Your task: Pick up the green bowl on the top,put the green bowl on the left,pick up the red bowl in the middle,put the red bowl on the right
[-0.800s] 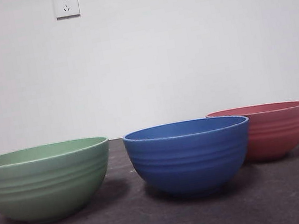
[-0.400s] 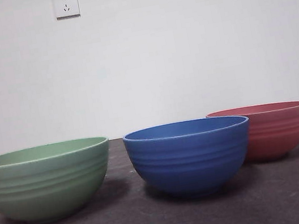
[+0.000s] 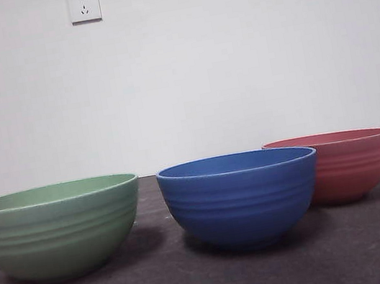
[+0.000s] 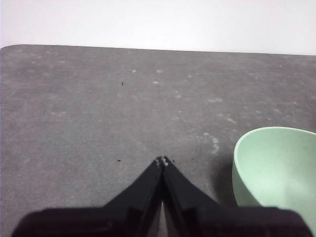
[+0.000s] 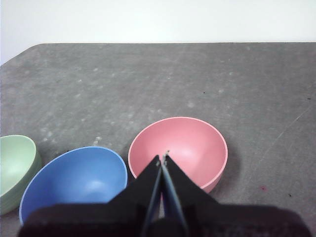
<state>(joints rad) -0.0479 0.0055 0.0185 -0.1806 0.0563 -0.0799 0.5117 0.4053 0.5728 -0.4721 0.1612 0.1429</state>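
Jaws pressed together on both my arms: my right gripper hangs empty short of the red bowl, and my left gripper hangs empty over bare table with the green bowl just beside it. Across the table the 3 bowls stand upright and apart in a row, green bowl at one end, blue bowl in the middle, red bowl at the other end and slightly farther back.
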